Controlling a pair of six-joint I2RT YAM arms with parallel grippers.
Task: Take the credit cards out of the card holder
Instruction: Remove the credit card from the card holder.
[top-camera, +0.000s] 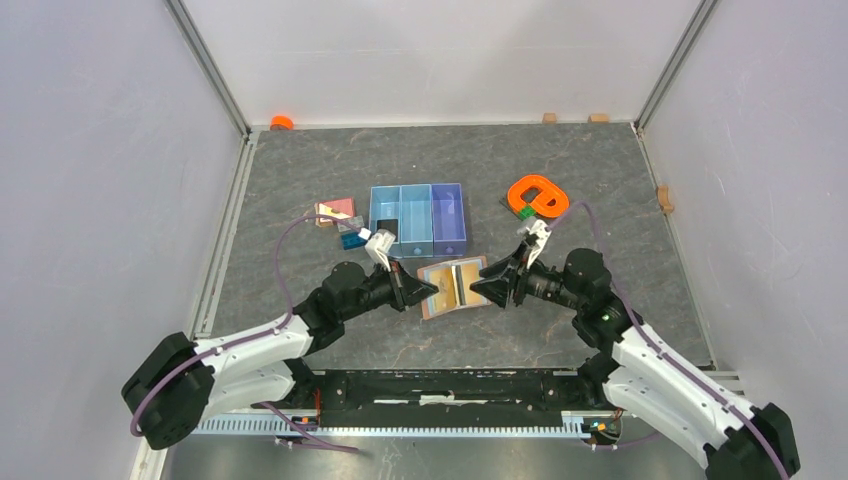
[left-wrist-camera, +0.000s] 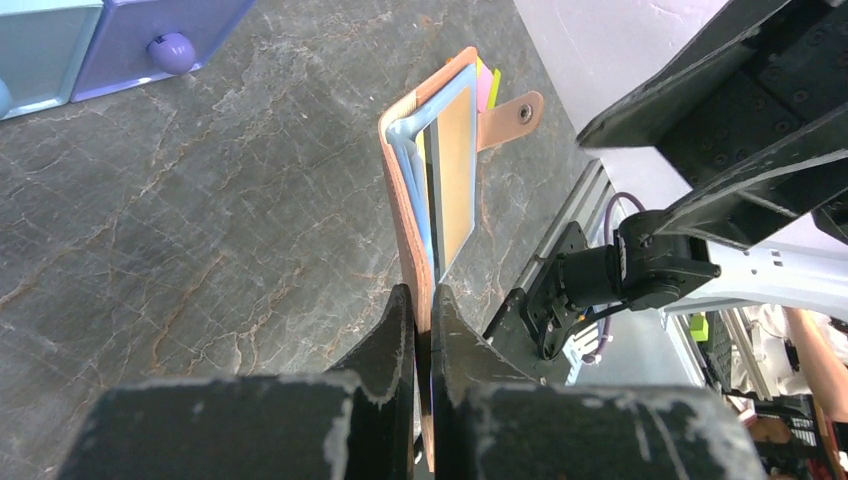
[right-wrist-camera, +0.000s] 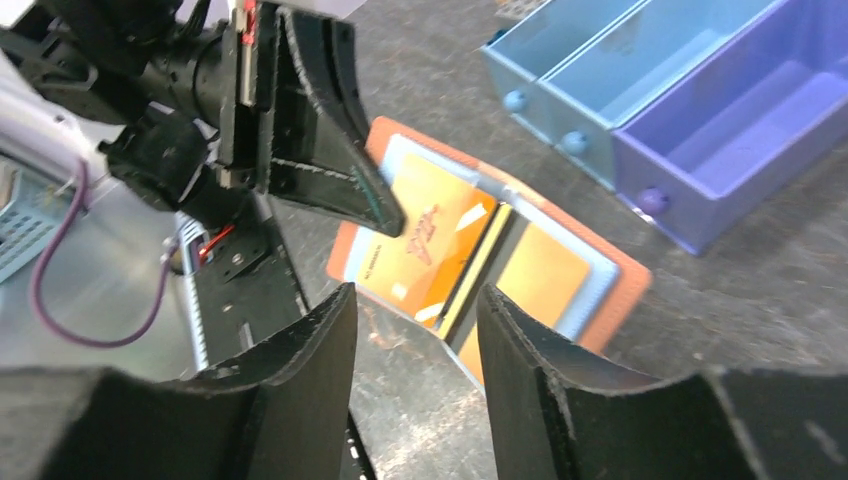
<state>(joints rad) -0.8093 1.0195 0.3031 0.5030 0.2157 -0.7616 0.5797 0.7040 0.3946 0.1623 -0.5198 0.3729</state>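
Observation:
The salmon-brown card holder (top-camera: 452, 292) is held open above the table between both grippers. My left gripper (top-camera: 425, 290) is shut on its left edge; in the left wrist view the leather flap (left-wrist-camera: 405, 190) runs between the shut fingers (left-wrist-camera: 395, 320), with a tan card (left-wrist-camera: 455, 165) and the closure tab (left-wrist-camera: 515, 112) beyond. The right wrist view shows the open holder (right-wrist-camera: 625, 290) with golden-orange cards (right-wrist-camera: 425, 230) in grey-blue pockets and a dark card edge (right-wrist-camera: 488, 255) at the fold. My right gripper (top-camera: 478, 285) is open and empty, just short of the holder's right side (right-wrist-camera: 417, 297).
A blue three-compartment tray (top-camera: 418, 220) stands just behind the holder. Coloured toy bricks (top-camera: 340, 218) lie to its left. An orange ring-shaped piece (top-camera: 537, 195) lies at the back right. A metal rail (top-camera: 440, 385) runs along the near table edge.

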